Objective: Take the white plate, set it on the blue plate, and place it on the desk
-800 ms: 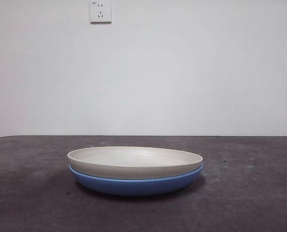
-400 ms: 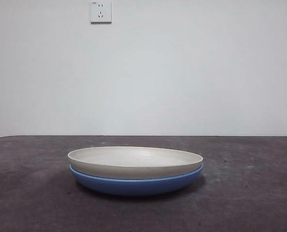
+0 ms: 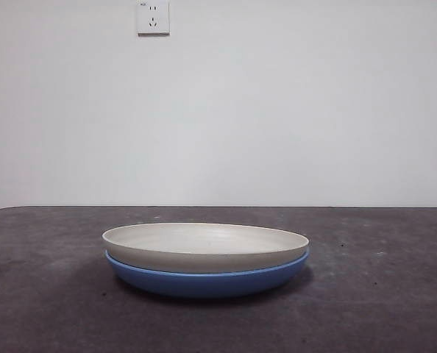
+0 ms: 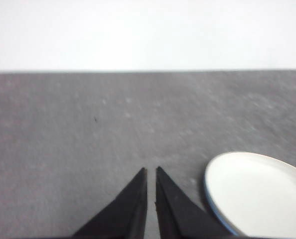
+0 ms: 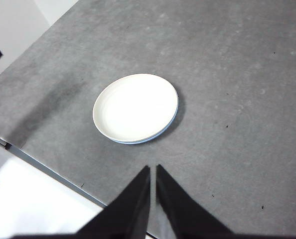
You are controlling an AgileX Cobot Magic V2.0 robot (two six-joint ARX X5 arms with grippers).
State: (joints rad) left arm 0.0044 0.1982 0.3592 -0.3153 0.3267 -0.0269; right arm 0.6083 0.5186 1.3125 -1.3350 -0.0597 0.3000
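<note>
The bench (image 3: 395,294) was seen as a broad dark grey, faintly speckled surface, filling the lower part of the front view up to a white wall (image 3: 277,110). A socket (image 3: 153,17) was mounted on that wall at about 11 o'clock from the plates.

The white plate (image 3: 204,246) was stacked directly on the blue plate (image 3: 204,283), both level and resting on the bench near the middle of the front view. Only a band of blue was shown under the white rim. In the right wrist view the white plate (image 5: 135,107) was seen from high above, with the blue plate (image 5: 160,130) showing as a thin crescent along one edge.

The left tool (image 4: 150,172) was held well above bare bench, its jaws drawn together to a narrow slit and gripping nothing; the stack lay at about 3 o'clock of the tips, untouched. There the white plate (image 4: 257,196) was cut off by the picture's edge.

The right tool (image 5: 153,168) was held well above the bench, jaws likewise together and empty, with the stack at about 11 o'clock of its tips and well apart from it.
</note>
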